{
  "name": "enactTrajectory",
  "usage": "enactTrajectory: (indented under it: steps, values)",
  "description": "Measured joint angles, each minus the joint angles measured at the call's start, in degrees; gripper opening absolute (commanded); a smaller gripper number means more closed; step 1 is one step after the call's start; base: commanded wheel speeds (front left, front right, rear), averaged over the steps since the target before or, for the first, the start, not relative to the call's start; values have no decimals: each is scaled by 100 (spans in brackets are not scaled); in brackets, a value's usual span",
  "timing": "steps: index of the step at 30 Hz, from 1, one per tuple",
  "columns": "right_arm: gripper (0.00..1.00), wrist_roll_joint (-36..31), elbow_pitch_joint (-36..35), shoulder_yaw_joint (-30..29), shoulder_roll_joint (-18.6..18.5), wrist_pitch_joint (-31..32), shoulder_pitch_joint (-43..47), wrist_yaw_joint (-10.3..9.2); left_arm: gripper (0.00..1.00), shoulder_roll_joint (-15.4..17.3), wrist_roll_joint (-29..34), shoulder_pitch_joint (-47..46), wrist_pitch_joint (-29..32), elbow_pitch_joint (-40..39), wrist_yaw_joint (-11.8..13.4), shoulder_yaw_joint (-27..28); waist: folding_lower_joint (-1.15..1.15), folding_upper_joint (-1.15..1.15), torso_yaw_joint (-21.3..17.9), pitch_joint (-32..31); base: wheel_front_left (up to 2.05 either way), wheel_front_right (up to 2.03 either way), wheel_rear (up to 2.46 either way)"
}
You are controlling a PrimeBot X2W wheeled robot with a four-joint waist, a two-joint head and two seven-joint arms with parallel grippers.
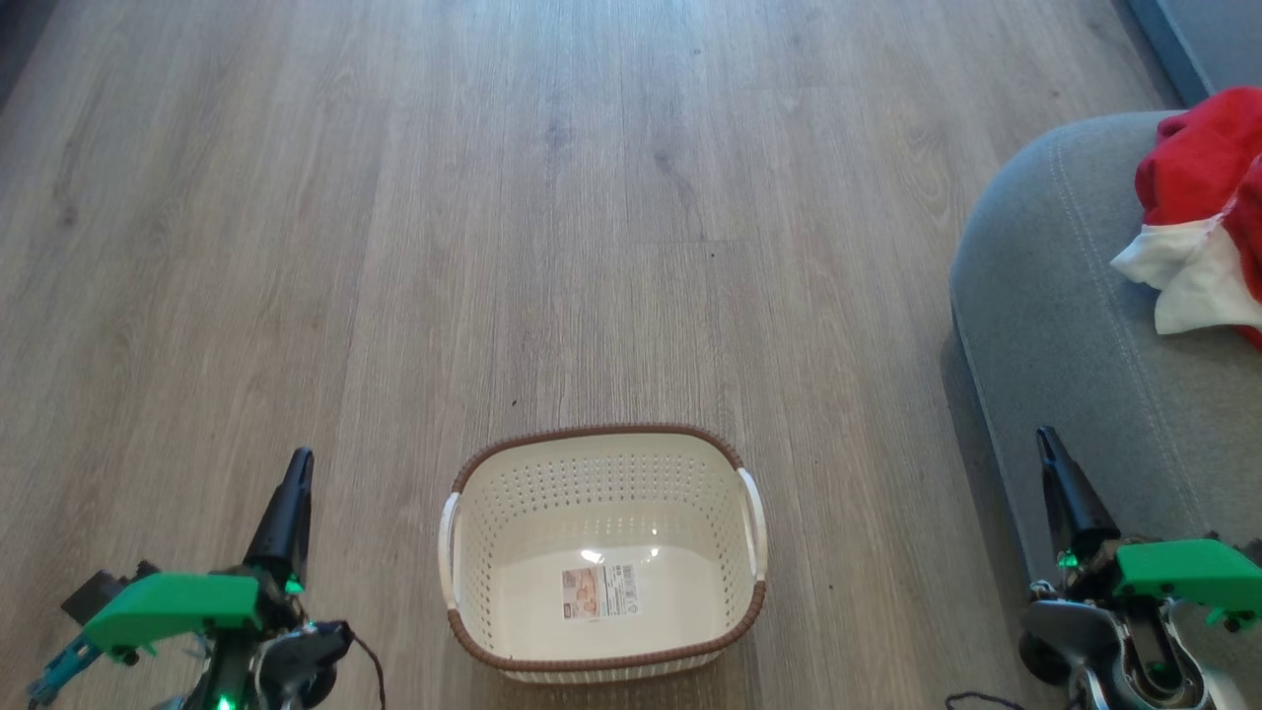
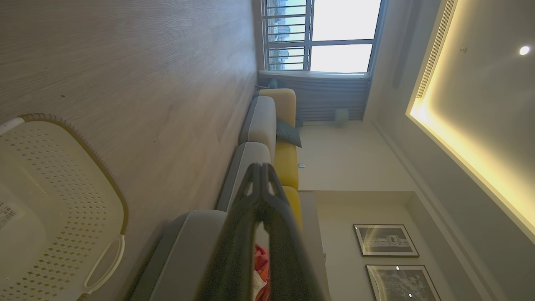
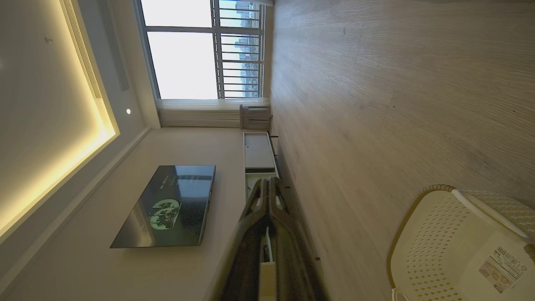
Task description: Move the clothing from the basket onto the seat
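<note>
clothing [image 1: 1203,163]: bright red crumpled heap with a white cloth part at its near edge; it lies on the seat, ahead of the right hand and off to its right, well apart from it.
seat [image 1: 1065,325]: grey fabric, rounded corner, light double stitching lines; its edge runs just beside the right hand.
basket [image 1: 601,459]: cream perforated plastic, brown woven-look rim, white side handles, sticker [image 1: 599,590] on its bare bottom; stands on the wood floor [image 1: 493,197] between the two hands, nearer the left one.
left hand [image 1: 299,459]: fingers pressed together at the tips, holding nothing.
right hand [image 1: 1045,436]: fingers closed tip to tip, holding nothing.
</note>
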Motion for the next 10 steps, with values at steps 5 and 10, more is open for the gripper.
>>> enactTrajectory:
  steps: [5,10]
  values:
    - [0,0,0,0,0,0,0,0,0,0,0,0,0,0,0,0,0,0,0,0,0,0,0]
    - [0,0,0,0,0,0,0,0,0,0,0,0,0,0,0,0,0,0,0,0,0,0,0]
